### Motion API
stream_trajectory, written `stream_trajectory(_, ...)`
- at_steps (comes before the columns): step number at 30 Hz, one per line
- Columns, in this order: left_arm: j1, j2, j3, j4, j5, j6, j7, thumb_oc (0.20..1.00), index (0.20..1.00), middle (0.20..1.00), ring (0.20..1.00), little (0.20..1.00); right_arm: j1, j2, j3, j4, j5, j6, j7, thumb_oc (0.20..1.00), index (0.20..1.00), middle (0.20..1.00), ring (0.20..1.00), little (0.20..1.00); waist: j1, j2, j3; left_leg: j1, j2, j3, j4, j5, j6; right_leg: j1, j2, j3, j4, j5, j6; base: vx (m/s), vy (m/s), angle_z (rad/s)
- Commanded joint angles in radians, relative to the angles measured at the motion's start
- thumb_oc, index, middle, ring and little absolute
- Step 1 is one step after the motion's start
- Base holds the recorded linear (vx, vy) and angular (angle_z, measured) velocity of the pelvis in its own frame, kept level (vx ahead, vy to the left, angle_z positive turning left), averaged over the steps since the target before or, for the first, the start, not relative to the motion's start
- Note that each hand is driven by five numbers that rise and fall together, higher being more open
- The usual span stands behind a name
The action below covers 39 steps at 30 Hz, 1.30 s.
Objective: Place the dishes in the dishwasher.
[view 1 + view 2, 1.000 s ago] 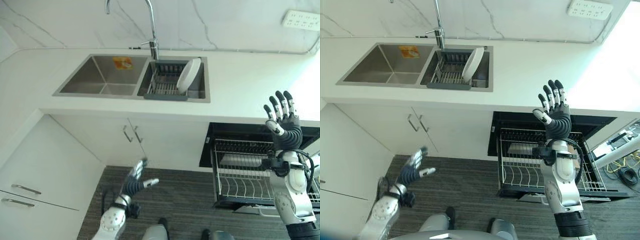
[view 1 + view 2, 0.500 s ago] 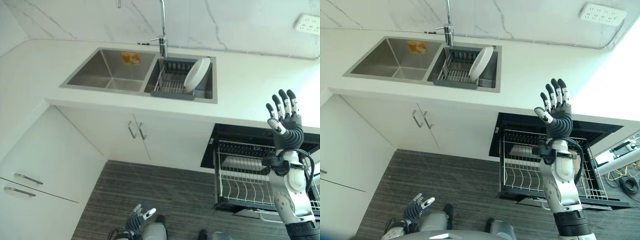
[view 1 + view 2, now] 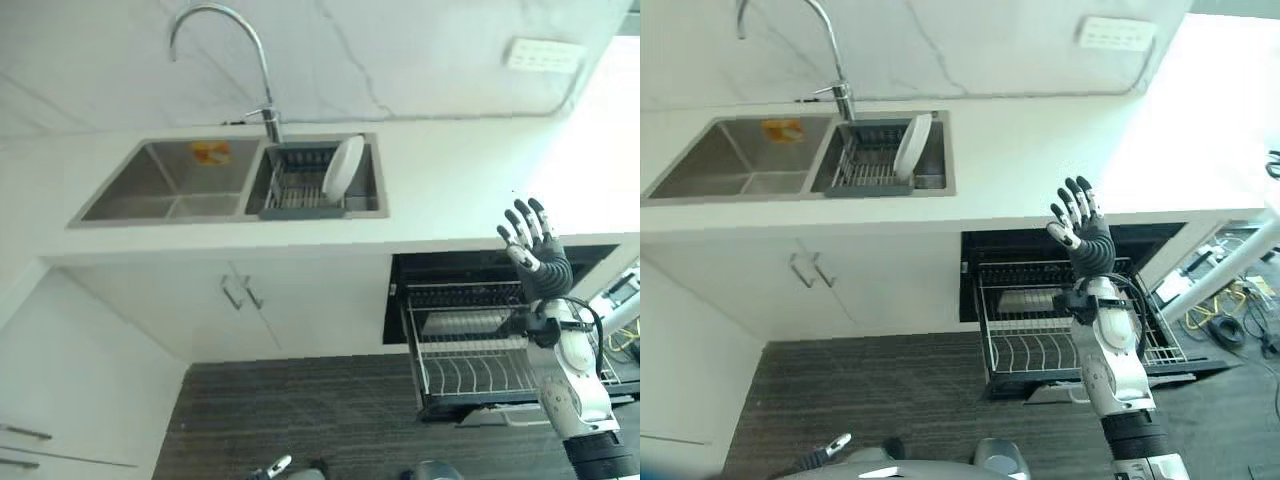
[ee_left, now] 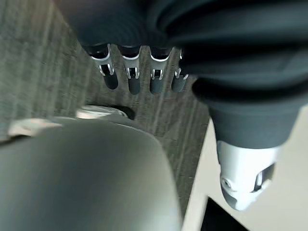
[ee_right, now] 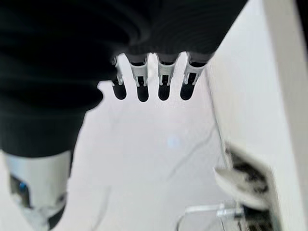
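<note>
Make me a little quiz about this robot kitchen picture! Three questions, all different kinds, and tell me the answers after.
1. True or false: the white plate lies flat on the floor.
2. The pulled-out dishwasher rack is: A) under the counter, to the right of the sink; B) inside the sink; C) on the counter.
3. Fill in: the right hand is raised with its fingers ____.

Key: 1 false, it stands on edge in the drying rack in the sink's right basin. 2 A. 3 spread open, holding nothing.
</note>
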<state>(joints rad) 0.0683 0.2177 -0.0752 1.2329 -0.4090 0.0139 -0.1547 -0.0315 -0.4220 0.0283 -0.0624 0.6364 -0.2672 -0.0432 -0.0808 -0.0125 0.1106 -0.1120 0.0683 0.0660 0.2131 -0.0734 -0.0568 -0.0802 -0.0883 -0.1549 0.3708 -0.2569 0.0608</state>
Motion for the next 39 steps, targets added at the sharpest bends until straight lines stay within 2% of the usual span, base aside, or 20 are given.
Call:
stream_trajectory(1, -0.004, -0.044, -0.015, 0.027, 0.005, -0.004, -0.005, 1.0, 1.0, 1.0, 1.0, 1.0, -0.047, -0.007, -0.026, -0.071, -0.007, -0.064, 0.006, 1.0, 1.0, 1.0, 1.0, 1.0, 0.006, -0.034, 0.035, 0.089, -0.074, 0.076, 0.087, -0.123, 0.068, 0.039, 0.079, 0.057, -0.071, 0.1, -0.017, 0.07, -0.068, 0.09)
stream_trajectory(2, -0.004, -0.043, -0.008, 0.022, -0.005, -0.004, -0.004, 1.0, 1.0, 1.0, 1.0, 1.0, -0.046, -0.014, -0.03, -0.066, -0.006, -0.069, 0.011, 1.0, 1.0, 1.0, 1.0, 1.0, 0.007, -0.041, 0.04, 0.104, -0.085, 0.091, 0.087, -0.125, 0.072, 0.047, 0.072, 0.06, -0.071, 0.095, -0.022, 0.09, -0.045, 0.1)
stream_trajectory(3, -0.004, -0.045, -0.002, 0.017, 0.002, -0.009, -0.005, 1.0, 1.0, 1.0, 1.0, 1.0, -0.046, -0.022, -0.032, -0.059, -0.005, -0.074, 0.011, 1.0, 1.0, 1.0, 1.0, 1.0, 0.013, -0.051, 0.047, 0.112, -0.099, 0.098, 0.087, -0.098, 0.072, 0.056, 0.064, 0.067, -0.071, 0.092, -0.028, 0.11, -0.045, 0.0)
stream_trajectory(4, -0.005, -0.048, 0.001, 0.011, 0.015, -0.017, -0.004, 1.0, 1.0, 1.0, 1.0, 1.0, -0.048, -0.027, -0.038, -0.046, 0.0, -0.083, 0.013, 1.0, 1.0, 1.0, 1.0, 1.0, 0.023, -0.066, 0.062, 0.115, -0.113, 0.098, 0.096, -0.03, 0.065, 0.072, 0.055, 0.083, -0.071, 0.094, -0.036, 0.08, -0.037, -0.1)
stream_trajectory(5, -0.005, -0.048, 0.001, 0.011, 0.015, -0.017, -0.004, 1.0, 1.0, 1.0, 1.0, 1.0, -0.048, -0.027, -0.038, -0.046, 0.0, -0.083, 0.013, 1.0, 1.0, 1.0, 1.0, 1.0, 0.023, -0.066, 0.062, 0.115, -0.113, 0.098, 0.096, -0.03, 0.065, 0.072, 0.055, 0.083, -0.071, 0.094, -0.036, 0.13, 0.034, -0.12)
stream_trajectory(6, -0.003, -0.051, 0.0, -0.005, 0.019, -0.024, 0.006, 1.0, 1.0, 1.0, 1.0, 1.0, -0.054, -0.023, -0.045, -0.025, -0.009, -0.09, 0.017, 1.0, 1.0, 1.0, 1.0, 1.0, 0.028, -0.06, 0.084, 0.071, -0.08, 0.093, 0.106, 0.032, 0.043, 0.093, 0.072, 0.102, -0.071, 0.097, -0.04, 0.12, 0.1, -0.09)
stream_trajectory(7, -0.003, -0.051, -0.002, -0.011, 0.022, -0.024, 0.01, 1.0, 1.0, 1.0, 1.0, 1.0, -0.058, -0.021, -0.043, -0.022, -0.017, -0.09, 0.013, 1.0, 1.0, 1.0, 1.0, 1.0, 0.03, -0.056, 0.089, 0.059, -0.066, 0.088, 0.087, 0.055, 0.033, 0.099, 0.077, 0.107, -0.071, 0.093, -0.039, 0.21, 0.224, 0.04)
stream_trajectory(8, -0.006, -0.048, -0.008, -0.014, 0.048, -0.027, 0.012, 1.0, 1.0, 1.0, 1.0, 1.0, -0.067, -0.027, -0.034, -0.018, -0.034, -0.088, 0.002, 1.0, 1.0, 1.0, 1.0, 1.0, 0.033, -0.034, 0.097, -0.006, -0.007, 0.046, 0.087, 0.106, 0.001, 0.111, 0.099, 0.111, -0.071, 0.083, -0.039, 0.19, 0.26, 0.02)
stream_trajectory(11, -0.02, -0.048, -0.035, 0.018, 0.08, -0.049, 0.022, 1.0, 1.0, 1.0, 1.0, 1.0, -0.098, -0.06, -0.008, -0.008, -0.024, -0.076, 0.003, 1.0, 1.0, 1.0, 1.0, 1.0, 0.038, -0.013, 0.094, -0.104, 0.044, -0.074, 0.087, 0.143, -0.032, 0.126, 0.104, 0.151, -0.071, 0.062, -0.036, 0.28, 0.384, -0.08)
stream_trajectory(13, -0.028, -0.044, -0.034, 0.028, 0.05, -0.04, 0.023, 1.0, 1.0, 1.0, 1.0, 1.0, -0.108, -0.07, 0.012, -0.009, -0.034, -0.078, 0.006, 1.0, 1.0, 1.0, 1.0, 1.0, 0.042, -0.014, 0.079, -0.101, 0.009, -0.091, 0.087, 0.037, -0.011, 0.131, 0.076, 0.178, -0.071, 0.054, -0.017, 0.31, 0.444, -0.62)
stream_trajectory(14, -0.029, -0.041, -0.033, 0.031, 0.052, -0.039, 0.022, 1.0, 1.0, 1.0, 1.0, 1.0, -0.107, -0.071, 0.017, -0.01, -0.022, -0.078, 0.005, 1.0, 1.0, 1.0, 1.0, 1.0, 0.043, -0.016, 0.071, -0.094, -0.001, -0.084, 0.087, 0.012, -0.002, 0.128, 0.063, 0.176, -0.071, 0.054, -0.008, 0.21, 0.293, -0.83)
stream_trajectory(20, -0.028, -0.013, -0.065, 0.034, 0.09, -0.048, 0.045, 1.0, 1.0, 1.0, 1.0, 1.0, -0.084, -0.025, 0.028, -0.037, -0.013, -0.086, -0.007, 1.0, 1.0, 1.0, 1.0, 1.0, 0.059, -0.015, 0.042, -0.05, -0.055, -0.076, 0.087, -0.066, 0.058, 0.095, -0.005, 0.125, -0.071, 0.09, 0.034, 0.2, 0.198, -0.78)
stream_trajectory(22, -0.027, -0.001, -0.075, 0.029, 0.078, -0.042, 0.059, 1.0, 1.0, 1.0, 1.0, 1.0, -0.092, -0.007, 0.039, -0.042, -0.008, -0.085, -0.005, 1.0, 1.0, 1.0, 1.0, 1.0, 0.073, -0.014, 0.042, -0.035, -0.054, -0.049, 0.087, -0.08, 0.074, 0.079, -0.016, 0.071, -0.071, 0.123, 0.047, 0.06, 0.0, -0.6)
stream_trajectory(24, -0.025, 0.01, -0.075, 0.018, 0.03, -0.049, 0.072, 1.0, 1.0, 1.0, 1.0, 1.0, -0.135, 0.004, 0.078, -0.033, 0.0, -0.1, -0.007, 1.0, 1.0, 1.0, 1.0, 1.0, 0.104, -0.019, 0.057, -0.021, -0.033, 0.011, 0.087, -0.094, 0.072, 0.03, -0.002, -0.027, -0.071, 0.13, 0.047, -0.07, -0.127, -0.88)
stream_trajectory(26, -0.015, -0.001, -0.067, 0.019, 0.004, -0.083, 0.081, 1.0, 1.0, 1.0, 1.0, 1.0, -0.163, 0.013, 0.11, -0.038, -0.011, -0.107, -0.008, 1.0, 1.0, 1.0, 1.0, 1.0, 0.129, -0.029, 0.073, -0.021, -0.029, 0.055, 0.087, -0.095, 0.061, 0.003, 0.001, -0.088, -0.071, 0.126, 0.037, -0.08, -0.137, -1.27)
stream_trajectory(29, -0.015, -0.005, -0.049, 0.013, -0.063, -0.085, 0.093, 1.0, 1.0, 1.0, 1.0, 1.0, -0.184, 0.005, 0.121, -0.034, -0.014, -0.098, -0.018, 1.0, 1.0, 1.0, 1.0, 1.0, 0.127, -0.038, 0.079, -0.028, -0.045, 0.049, 0.087, -0.09, 0.061, -0.019, 0.018, -0.057, -0.071, 0.119, 0.02, 0.0, -0.18, -0.57)
stream_trajectory(31, -0.003, -0.018, -0.021, 0.007, -0.068, -0.105, 0.091, 1.0, 1.0, 1.0, 1.0, 1.0, -0.187, -0.008, 0.112, -0.032, -0.026, -0.095, -0.017, 1.0, 1.0, 1.0, 1.0, 1.0, 0.127, -0.052, 0.079, -0.023, -0.059, 0.081, 0.087, -0.076, 0.058, -0.028, 0.015, -0.045, -0.071, 0.114, 0.007, 0.07, -0.18, 0.09)
stream_trajectory(34, 0.017, -0.026, -0.005, -0.011, -0.052, -0.116, 0.086, 1.0, 1.0, 1.0, 1.0, 1.0, -0.189, -0.017, 0.093, -0.023, -0.032, -0.094, -0.022, 1.0, 1.0, 1.0, 1.0, 1.0, 0.141, -0.079, 0.105, -0.007, -0.089, 0.106, 0.087, -0.021, 0.053, -0.007, -0.002, -0.03, -0.071, 0.118, -0.007, 0.1, -0.109, 0.06)
stream_trajectory(36, 0.031, -0.025, 0.01, -0.027, -0.022, -0.1, 0.093, 1.0, 1.0, 1.0, 1.0, 1.0, -0.196, -0.002, 0.082, -0.022, -0.052, -0.085, -0.03, 1.0, 1.0, 1.0, 1.0, 1.0, 0.144, -0.062, 0.112, -0.029, -0.04, 0.091, 0.087, -0.012, 0.035, 0.008, 0.012, -0.036, -0.071, 0.115, -0.006, 0.15, 0.031, -0.01)
stream_trajectory(39, 0.039, -0.036, 0.008, -0.005, 0.005, -0.1, 0.093, 1.0, 1.0, 1.0, 1.0, 1.0, -0.193, -0.004, 0.086, -0.039, -0.068, -0.067, -0.045, 1.0, 1.0, 1.0, 1.0, 1.0, 0.14, -0.028, 0.106, -0.118, 0.053, 0.016, 0.087, 0.053, -0.018, 0.029, 0.032, -0.029, -0.071, 0.092, -0.009, 0.19, 0.201, 0.02)
